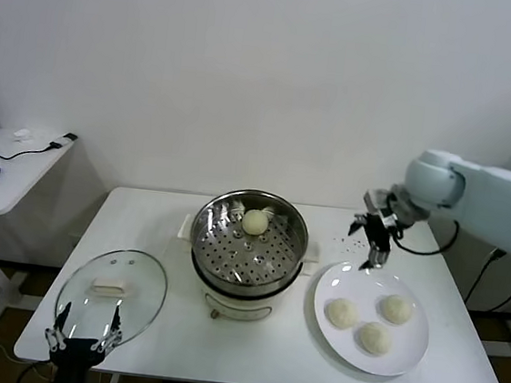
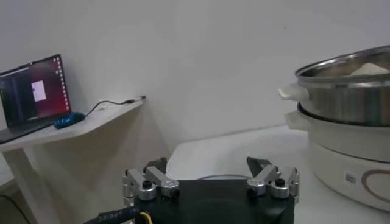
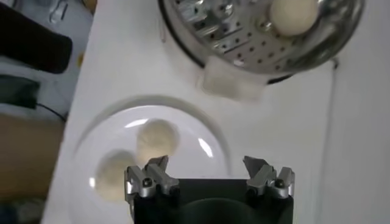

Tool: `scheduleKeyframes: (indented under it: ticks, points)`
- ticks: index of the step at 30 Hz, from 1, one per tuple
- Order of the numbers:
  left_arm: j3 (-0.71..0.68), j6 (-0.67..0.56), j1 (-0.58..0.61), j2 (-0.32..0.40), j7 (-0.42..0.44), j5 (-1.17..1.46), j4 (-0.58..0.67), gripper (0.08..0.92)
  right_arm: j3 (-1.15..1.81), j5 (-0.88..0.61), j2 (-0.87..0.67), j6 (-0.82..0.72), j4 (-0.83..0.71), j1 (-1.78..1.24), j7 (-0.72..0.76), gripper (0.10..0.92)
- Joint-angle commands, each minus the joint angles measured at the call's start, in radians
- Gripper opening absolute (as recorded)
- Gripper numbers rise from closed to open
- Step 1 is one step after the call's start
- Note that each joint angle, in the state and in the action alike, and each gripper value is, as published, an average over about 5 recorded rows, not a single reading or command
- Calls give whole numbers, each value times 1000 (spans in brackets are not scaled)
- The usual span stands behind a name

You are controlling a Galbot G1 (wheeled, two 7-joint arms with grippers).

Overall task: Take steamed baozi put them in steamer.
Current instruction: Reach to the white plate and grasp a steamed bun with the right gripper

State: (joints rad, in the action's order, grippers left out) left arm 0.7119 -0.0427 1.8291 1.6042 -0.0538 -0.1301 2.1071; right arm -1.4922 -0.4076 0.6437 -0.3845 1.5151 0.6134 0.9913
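Inside steamer (image 1: 206, 227) one baozi (image 1: 255, 222), plate (image 1: 408, 352) three

In the right wrist view, the round shiny steel steamer (image 3: 256, 42) is cut off by the picture's edge, and the gripper body hides part of the flat white plate (image 3: 201, 131) and one small cream-white baozi (image 3: 113, 175). In the left wrist view, only a sliver of the baozi (image 2: 368, 68) shows above the steamer's rim. In the head view, the left arm below its gripper (image 1: 84, 331) leaves the frame.

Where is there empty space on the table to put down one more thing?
Bare tabletop runs along the near edge, between the glass lid and the white plate, in front of the steamer. A small strip sits behind the lid at the far left corner. The right side is crowded: the plate holds three baozi under the right gripper.
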Motion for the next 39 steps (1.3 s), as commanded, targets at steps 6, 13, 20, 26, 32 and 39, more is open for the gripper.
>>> scheduleKeyframes:
  ticks: [6, 13, 20, 26, 32, 39]
  points:
    - [4, 0, -3, -7, -3, -9, -7, 823, 231, 99, 9, -148, -82, -406, -57, 823]
    - [8, 0, -8, -9, -5, -11, -19, 823, 275, 112, 86, -146, -151, -464, -86, 823]
    - [8, 2, -16, -9, -5, -15, -25, 823, 282, 119, 134, -144, -192, -482, -84, 823]
    - [9, 3, -18, -13, -5, -17, -29, 823, 273, 117, 146, -142, -214, -473, -67, 823]
    - [8, 2, -22, -13, -5, -18, -35, 823, 266, 113, 151, -140, -227, -461, -55, 786]
    - [8, 0, -21, -15, -6, -18, -41, 823, 258, 97, 140, -138, -218, -443, -49, 611]
